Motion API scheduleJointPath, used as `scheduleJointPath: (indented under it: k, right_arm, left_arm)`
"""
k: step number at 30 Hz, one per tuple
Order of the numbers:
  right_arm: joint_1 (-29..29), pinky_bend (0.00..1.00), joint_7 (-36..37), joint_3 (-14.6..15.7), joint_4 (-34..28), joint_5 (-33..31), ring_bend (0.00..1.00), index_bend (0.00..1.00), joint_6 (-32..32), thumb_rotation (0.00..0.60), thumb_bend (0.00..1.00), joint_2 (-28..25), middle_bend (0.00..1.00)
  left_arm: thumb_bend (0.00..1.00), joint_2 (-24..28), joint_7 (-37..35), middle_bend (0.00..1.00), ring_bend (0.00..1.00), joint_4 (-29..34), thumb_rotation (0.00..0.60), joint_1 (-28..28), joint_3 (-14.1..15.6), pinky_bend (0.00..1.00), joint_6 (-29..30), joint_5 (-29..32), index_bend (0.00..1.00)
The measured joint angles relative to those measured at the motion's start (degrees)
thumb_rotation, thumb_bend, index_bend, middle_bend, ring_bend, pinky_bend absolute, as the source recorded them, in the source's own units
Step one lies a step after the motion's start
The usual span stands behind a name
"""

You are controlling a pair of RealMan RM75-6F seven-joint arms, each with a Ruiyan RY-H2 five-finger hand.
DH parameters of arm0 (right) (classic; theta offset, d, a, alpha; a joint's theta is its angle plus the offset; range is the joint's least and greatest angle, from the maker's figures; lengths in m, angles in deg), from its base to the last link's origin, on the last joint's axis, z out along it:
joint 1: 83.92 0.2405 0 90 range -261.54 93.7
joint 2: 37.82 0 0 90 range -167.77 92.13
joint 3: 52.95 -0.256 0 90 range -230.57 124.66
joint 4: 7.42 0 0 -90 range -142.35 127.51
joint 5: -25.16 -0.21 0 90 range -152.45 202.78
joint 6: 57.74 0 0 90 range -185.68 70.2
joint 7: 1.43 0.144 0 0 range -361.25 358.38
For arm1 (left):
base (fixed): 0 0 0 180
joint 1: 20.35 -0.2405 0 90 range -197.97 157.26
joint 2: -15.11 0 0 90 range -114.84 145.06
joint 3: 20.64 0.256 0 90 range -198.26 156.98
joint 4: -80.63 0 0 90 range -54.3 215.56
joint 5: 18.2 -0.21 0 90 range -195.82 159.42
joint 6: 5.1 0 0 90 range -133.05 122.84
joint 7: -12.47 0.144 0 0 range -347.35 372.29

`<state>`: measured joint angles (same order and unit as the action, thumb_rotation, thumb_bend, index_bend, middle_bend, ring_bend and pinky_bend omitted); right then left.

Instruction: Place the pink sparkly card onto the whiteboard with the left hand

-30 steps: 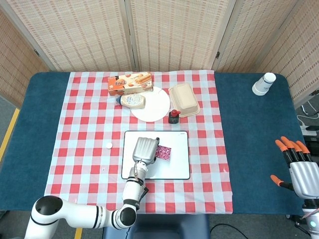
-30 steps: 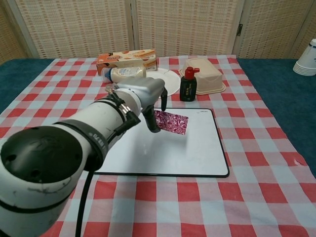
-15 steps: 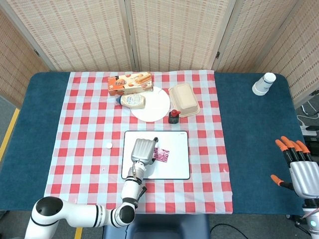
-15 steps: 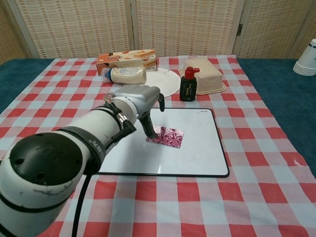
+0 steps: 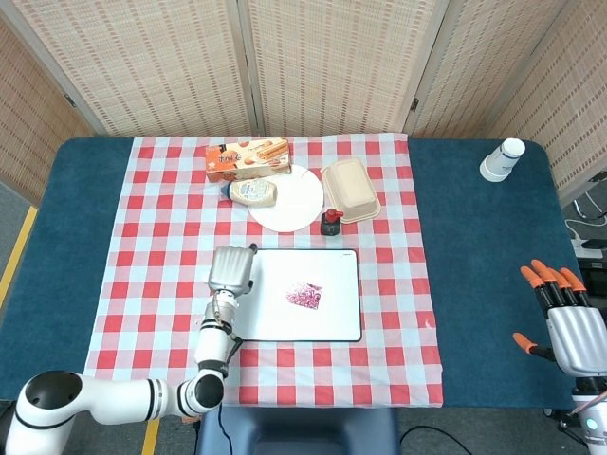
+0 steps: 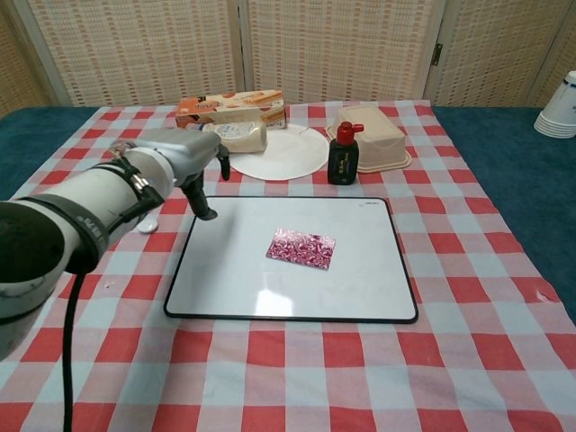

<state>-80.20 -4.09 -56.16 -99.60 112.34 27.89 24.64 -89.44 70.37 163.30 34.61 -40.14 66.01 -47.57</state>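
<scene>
The pink sparkly card (image 5: 304, 296) (image 6: 301, 247) lies flat near the middle of the whiteboard (image 5: 332, 322) (image 6: 360, 288), with nothing touching it. My left hand (image 5: 231, 271) (image 6: 180, 162) hovers over the whiteboard's left edge, well left of the card; it holds nothing and it points forward, nearly level. My right hand (image 5: 561, 322) is far off at the table's right edge, fingers spread, empty. It shows only in the head view.
Behind the whiteboard stand a small black bottle with a red cap (image 5: 330, 222) (image 6: 343, 155), a beige lidded box (image 5: 350, 190), a white plate (image 5: 289, 196), a mayonnaise bottle (image 5: 252, 192) and a biscuit box (image 5: 247, 159). A white cup (image 5: 502, 159) sits far right. A small white cap (image 5: 206, 277) lies left of the board.
My left hand has let go of the card, which settled flat on the whiteboard. The hand then drew back to the left, past the board's edge. The right hand stayed put.
</scene>
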Motion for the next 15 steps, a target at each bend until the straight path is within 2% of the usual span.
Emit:
scheduleJointPath:
  k: [9,15]
  right_arm:
    - [0.11,0.10,-0.56,0.00,-0.05,-0.15,0.00,0.12,-0.26,0.600,0.00,0.20,0.03]
    - [0.05,0.10,-0.57,-0.06,-0.01,-0.20,0.00,0.12,-0.08,0.600,0.00,0.27,0.03]
  left_arm:
    - [0.25,4.38,-4.19,1.00,1.00,-3.12,0.600,-4.62,4.40,0.99,-3.12,-0.49,0.35]
    - [0.25,5.85,-6.65,1.00,1.00,-3.99,0.600,-5.79,4.82,0.99,-4.29,-1.56,0.35]
